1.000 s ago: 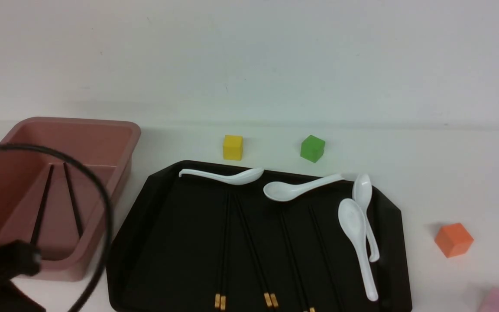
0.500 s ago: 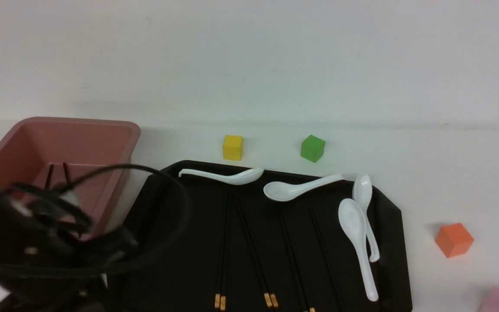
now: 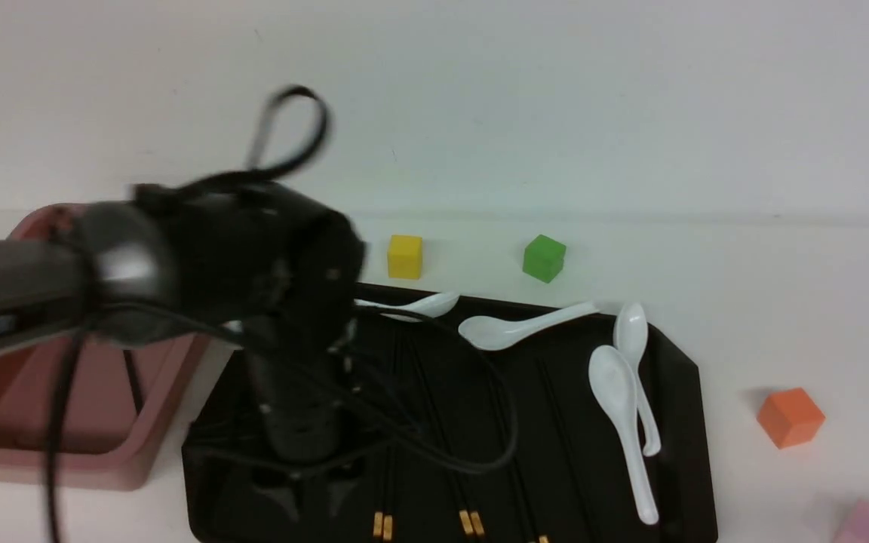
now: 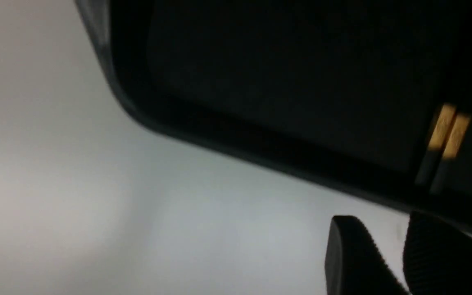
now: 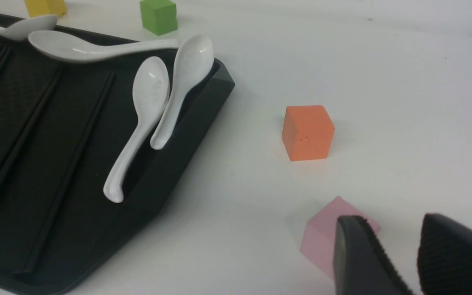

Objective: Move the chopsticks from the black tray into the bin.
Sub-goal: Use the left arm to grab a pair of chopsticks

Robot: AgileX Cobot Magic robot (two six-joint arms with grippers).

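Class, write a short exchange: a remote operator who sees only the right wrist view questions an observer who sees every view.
Operator: I only have the right wrist view. Where is the bin?
Observer: The dusty-pink bin stands to the left of the black tray.
Operator: Anything in it?
Observer: Yes, part of a black chopstick shows inside.
Operator: And the left gripper?
Observer: Its jaws are apart, and the left gripper holds nothing.

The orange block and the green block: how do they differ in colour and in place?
The orange block is orange, while the green block is green. The orange block lies beyond the right side of the black tray; the green block lies behind its far edge. Both are small blocks outside the tray.
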